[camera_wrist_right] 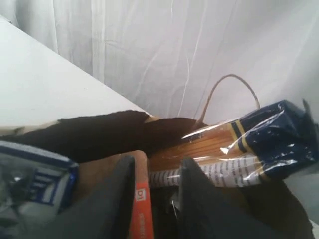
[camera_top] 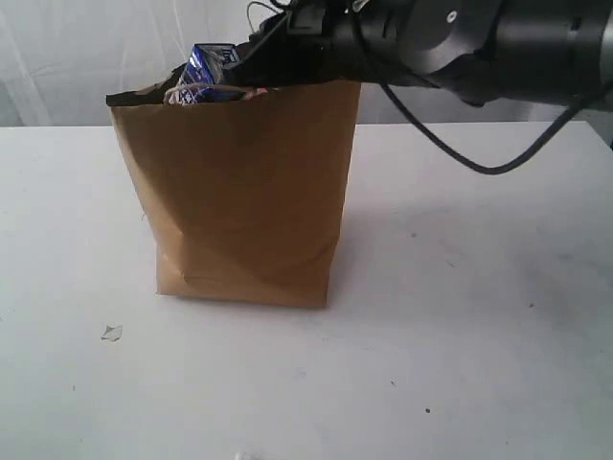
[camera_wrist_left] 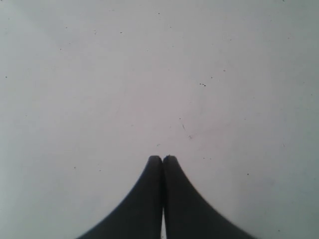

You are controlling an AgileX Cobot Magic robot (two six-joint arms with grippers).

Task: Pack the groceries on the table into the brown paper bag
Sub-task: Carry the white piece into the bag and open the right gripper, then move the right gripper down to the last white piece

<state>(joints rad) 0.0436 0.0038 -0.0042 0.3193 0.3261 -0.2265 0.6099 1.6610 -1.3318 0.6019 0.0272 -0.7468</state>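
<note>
The brown paper bag (camera_top: 244, 192) stands upright in the middle of the table (camera_top: 479, 316). A small blue-white carton (camera_top: 209, 67) pokes above its rim. My right arm reaches in from the right, and its gripper (camera_wrist_right: 157, 167) is over the bag's mouth. Its jaws stand apart. A brown pouch (camera_wrist_right: 140, 199) with an orange band lies against one finger, with a gap to the other. Beside it in the bag are the spaghetti packet (camera_wrist_right: 259, 149) and the carton (camera_wrist_right: 35, 184). My left gripper (camera_wrist_left: 162, 158) is shut on nothing over bare table (camera_wrist_left: 149, 74).
A pale twine handle (camera_wrist_right: 232, 82) loops up from the bag's far rim. A small scrap (camera_top: 112, 333) lies on the table at the front left. White curtains hang behind the table.
</note>
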